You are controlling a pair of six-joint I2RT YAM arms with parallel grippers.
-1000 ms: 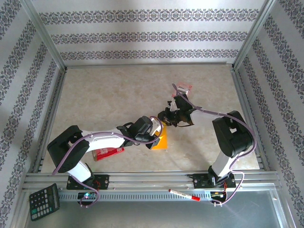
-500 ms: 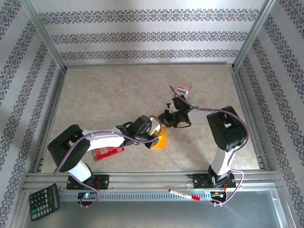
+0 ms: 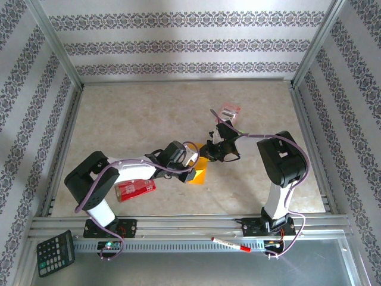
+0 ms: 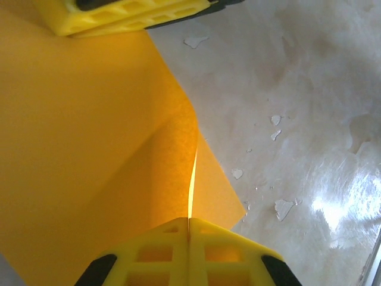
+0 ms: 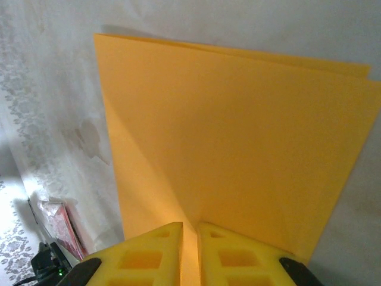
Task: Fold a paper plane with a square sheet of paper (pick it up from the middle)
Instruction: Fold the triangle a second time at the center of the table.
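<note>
Left gripper [image 4: 189, 221]: jaws pressed tight together, pinching near edge of square sheet of paper [image 3: 199, 173].
Sheet: mid-table, spanning gap between both grippers, just beyond red packet [image 3: 136, 188].
Right gripper [image 5: 189, 226]: jaws nearly closed, clamped on sheet's far side.
Progress, judged: early. Doubled layers along one edge (first fold apparently made). No pointed nose or wings, so most folding is left.
</note>
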